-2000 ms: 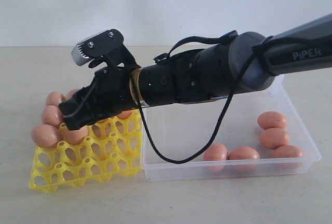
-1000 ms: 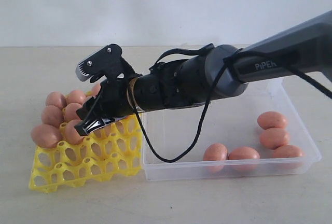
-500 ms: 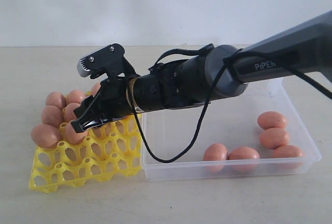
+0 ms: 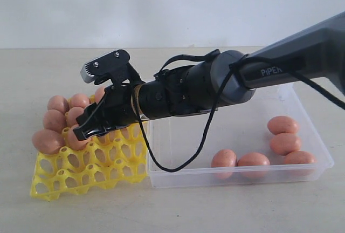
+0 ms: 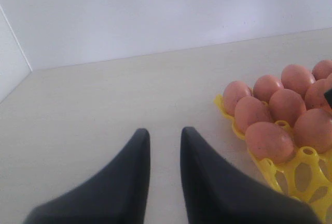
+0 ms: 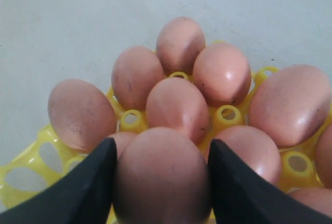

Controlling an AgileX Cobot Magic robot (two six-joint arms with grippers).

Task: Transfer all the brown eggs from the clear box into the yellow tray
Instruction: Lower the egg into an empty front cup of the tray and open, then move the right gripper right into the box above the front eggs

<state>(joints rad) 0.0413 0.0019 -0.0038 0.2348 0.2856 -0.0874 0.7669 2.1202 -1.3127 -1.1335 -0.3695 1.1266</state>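
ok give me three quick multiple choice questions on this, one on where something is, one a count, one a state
1. Where is the right gripper?
A. above the yellow tray
B. raised high near the wall
C. out of sight

2. How many brown eggs lie in the clear box?
A. two
B. five
C. nine

3. What is the left gripper doing?
A. clamped on an egg
B. empty, fingers apart
C. gripping the tray's rim

Answers:
1 A: the exterior view shows its fingers over the tray's cups, closed on the held egg.
2 B: five eggs rest along the box's near and right sides.
3 B: the left wrist view shows only bare table between its fingers.
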